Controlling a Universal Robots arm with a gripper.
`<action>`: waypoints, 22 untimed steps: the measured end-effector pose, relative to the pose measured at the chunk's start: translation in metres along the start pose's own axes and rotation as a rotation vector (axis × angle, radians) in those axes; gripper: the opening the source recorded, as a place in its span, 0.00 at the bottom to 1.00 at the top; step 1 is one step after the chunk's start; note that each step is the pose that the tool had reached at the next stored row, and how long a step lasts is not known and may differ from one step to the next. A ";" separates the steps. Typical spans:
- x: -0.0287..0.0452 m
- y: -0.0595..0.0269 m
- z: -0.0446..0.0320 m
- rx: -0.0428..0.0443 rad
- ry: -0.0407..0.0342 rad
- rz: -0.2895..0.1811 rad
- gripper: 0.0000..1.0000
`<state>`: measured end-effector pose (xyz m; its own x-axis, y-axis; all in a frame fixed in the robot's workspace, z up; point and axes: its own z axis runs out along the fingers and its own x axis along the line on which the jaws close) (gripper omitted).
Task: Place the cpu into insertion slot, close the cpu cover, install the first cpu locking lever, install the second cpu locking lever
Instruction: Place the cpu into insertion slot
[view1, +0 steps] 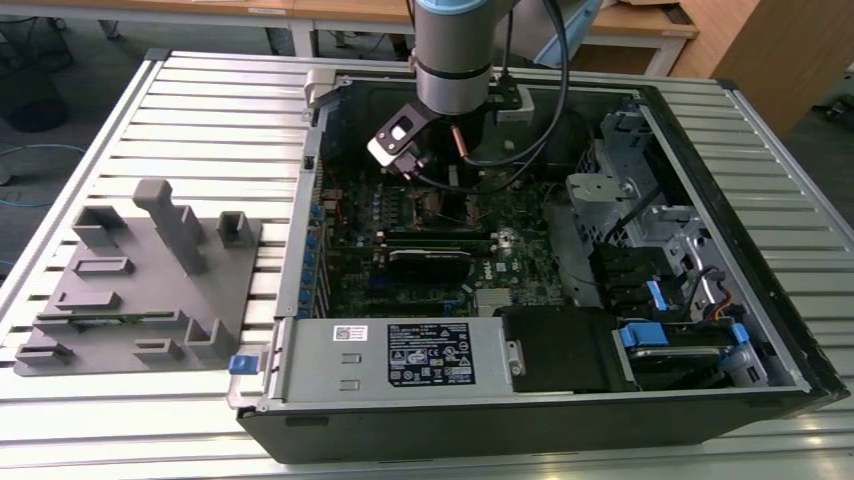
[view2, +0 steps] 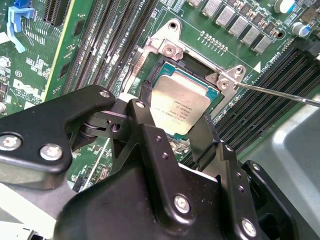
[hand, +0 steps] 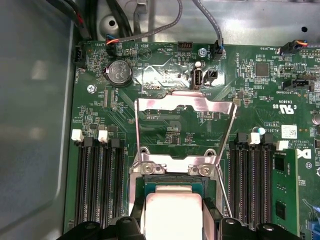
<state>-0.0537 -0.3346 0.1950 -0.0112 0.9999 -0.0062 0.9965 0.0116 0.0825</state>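
Note:
In both wrist views my gripper (view2: 176, 112) (hand: 172, 226) is down inside the computer case (view1: 534, 420). Its black fingers (view2: 145, 100) are shut on two opposite edges of the cpu (view2: 180, 102) (hand: 172, 212). The silver-topped chip lies level in or just above the insertion slot (view2: 165, 67); I cannot tell whether it is seated. The cpu cover (hand: 185, 104), a thin silver frame with a square window, stands swung open behind the slot on its two-screw hinge. One thin wire locking lever (view2: 280, 95) (hand: 226, 197) sticks out unlatched beside the slot. In the exterior view the gripper (view1: 441, 178) hangs over the green motherboard.
Memory slots (hand: 100, 185) flank the socket on both sides. Cables (view1: 547, 120) loop close to the arm. A drive cage (view1: 641, 220) stands at the exterior view's right and a power supply (view1: 400, 355) at the front. A grey parts fixture (view1: 134, 280) sits on the slatted table (view1: 200, 100).

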 end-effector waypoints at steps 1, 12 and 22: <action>0.0000 0.0000 0.0000 0.0001 -0.0002 0.002 0.54; -0.0003 0.0000 0.0003 -0.0001 -0.0003 0.007 0.54; -0.0011 0.0005 0.0005 0.0000 -0.0011 0.015 0.54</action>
<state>-0.0532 -0.3356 0.1946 0.0038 1.0000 -0.0060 0.9966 -0.0033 0.0825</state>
